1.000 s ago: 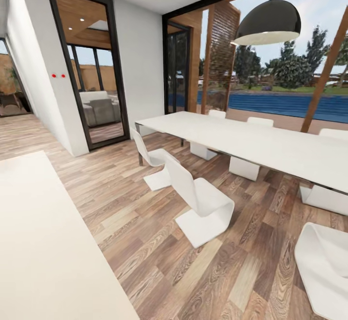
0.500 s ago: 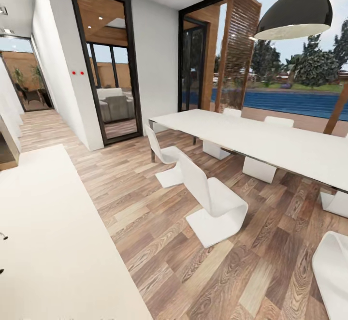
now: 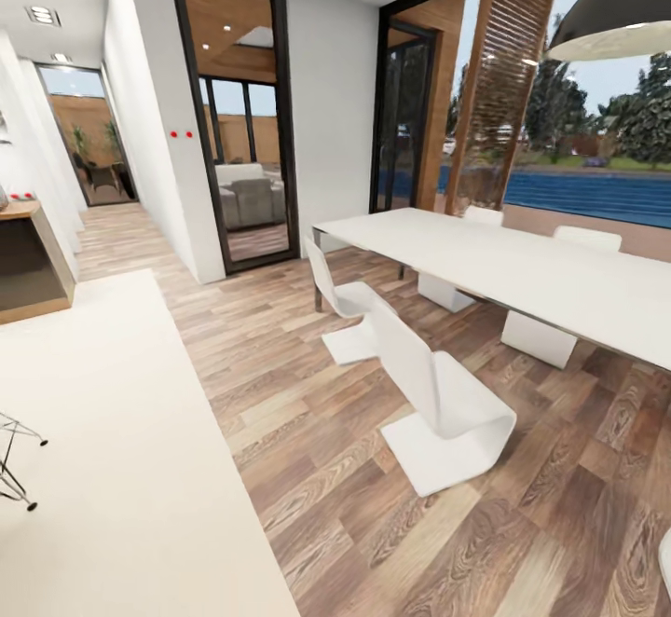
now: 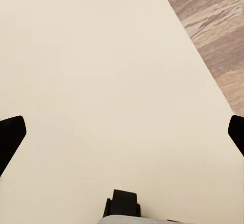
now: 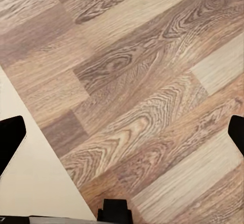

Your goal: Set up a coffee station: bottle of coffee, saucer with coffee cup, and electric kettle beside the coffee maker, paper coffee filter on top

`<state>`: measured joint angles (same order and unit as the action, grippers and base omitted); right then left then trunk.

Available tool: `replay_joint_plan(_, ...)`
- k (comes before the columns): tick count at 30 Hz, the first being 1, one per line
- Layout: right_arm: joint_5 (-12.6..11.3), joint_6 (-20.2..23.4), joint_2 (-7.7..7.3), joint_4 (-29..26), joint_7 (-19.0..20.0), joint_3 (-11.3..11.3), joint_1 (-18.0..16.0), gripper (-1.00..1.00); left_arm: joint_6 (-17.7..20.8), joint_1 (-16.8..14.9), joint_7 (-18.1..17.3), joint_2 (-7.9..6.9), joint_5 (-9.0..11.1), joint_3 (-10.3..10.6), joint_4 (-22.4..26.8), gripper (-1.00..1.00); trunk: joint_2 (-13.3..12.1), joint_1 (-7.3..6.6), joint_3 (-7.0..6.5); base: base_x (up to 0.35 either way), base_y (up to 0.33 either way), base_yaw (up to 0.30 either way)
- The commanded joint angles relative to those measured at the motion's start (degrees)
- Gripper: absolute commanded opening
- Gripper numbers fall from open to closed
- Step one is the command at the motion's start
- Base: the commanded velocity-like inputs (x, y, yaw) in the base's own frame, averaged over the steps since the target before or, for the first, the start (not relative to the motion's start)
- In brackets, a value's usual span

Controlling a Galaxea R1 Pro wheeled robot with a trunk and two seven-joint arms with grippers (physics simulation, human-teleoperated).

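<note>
Transit, judged by the room ahead: looked across wooden floor (image 3: 308, 431) toward long white dining table (image 3: 522, 272) with white chairs (image 3: 438, 403) along it, black pendant lamp (image 3: 615, 11) overhead. Carried left claw (image 4: 122, 132) spread wide, fingertips (image 4: 10, 135) far apart with nothing between, directly over pale floor (image 4: 101, 56). Carried right claw (image 5: 122, 132) likewise spread and empty, over wooden floor just beside pale floor's edge. Noted thin black wire frame (image 3: 14, 459) on pale floor at far left, too cut off to identify. Saw wooden cabinet (image 3: 28, 263) near pale floor's far end, with something small and red-and-white on top, too small to name. Could not place coffee maker, bottle of coffee or other station pieces from these pictures, so could give no bearing from either claw and no long axis. Judged neither arm placed for worktop, left arm being above pale floor, right arm mostly above wooden floor. Judged next need as turning or driving until kitchen shelf or coffee maker came into sight, before any reach.
</note>
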<state>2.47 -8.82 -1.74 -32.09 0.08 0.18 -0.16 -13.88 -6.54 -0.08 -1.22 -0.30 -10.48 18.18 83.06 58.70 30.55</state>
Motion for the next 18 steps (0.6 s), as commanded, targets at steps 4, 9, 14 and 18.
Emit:
replay_joint_plan(4,0.26,-0.15,-0.02,0.01,-0.02,0.07,-0.02,1.0,-0.19,-0.05,-0.01,-0.01,-0.02,-0.19,-0.02,1.0,0.02,0.03,0.31,0.335,0.0,0.186)
replay_joint_plan(9,0.26,-0.15,0.11,0.01,-0.19,0.08,-0.02,1.0,-0.18,-0.07,-0.01,-0.02,0.03,-0.23,0.01,1.0,0.02,0.03,0.59,0.337,0.0,0.226)
replay_joint_plan(14,0.26,-0.15,0.22,0.01,-0.24,0.09,-0.02,1.0,-0.18,-0.11,-0.01,-0.02,0.15,-0.24,-0.03,1.0,0.02,0.03,0.84,0.337,0.0,0.243)
replay_joint_plan(18,0.31,-0.15,0.24,0.01,-0.25,0.09,-0.02,1.0,-0.18,-0.12,-0.01,-0.02,0.33,-0.27,-0.03,1.0,0.02,0.03,1.03,0.337,0.006,0.246)
